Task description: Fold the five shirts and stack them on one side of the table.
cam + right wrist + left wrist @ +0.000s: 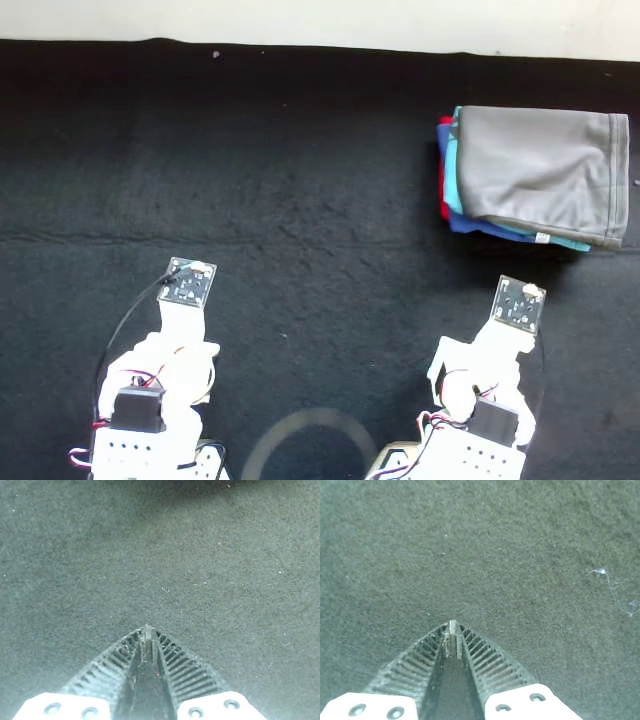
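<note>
The left jaws are clenched on nothing. In the left wrist view their ribbed fingers (485,660) meet at the tips over the bare black worktop (470,545), and a pale thread (605,575) lies ahead of them, off to the side. The high view shows the left arm (165,370) tucked in at the near edge, with the stack well apart from its jaws, far off to their right.

A faint pale ring (300,440) marks the felt between the two arms.

The right jaws are clenched too and hold nothing, their fingers (175,665) pressed tip to tip above dark felt. The right arm (490,380) is tucked in at the near edge.

The stack (535,178) of folded shirts lies ahead of the right jaws and slightly to their right, near but not touching. A grey shirt (545,165) is on top. Teal (452,170), red (444,190) and blue (470,225) edges stick out from under it on the side toward the left jaws. Four colours can be counted; whether a fifth shirt lies beneath cannot be told.
</note>
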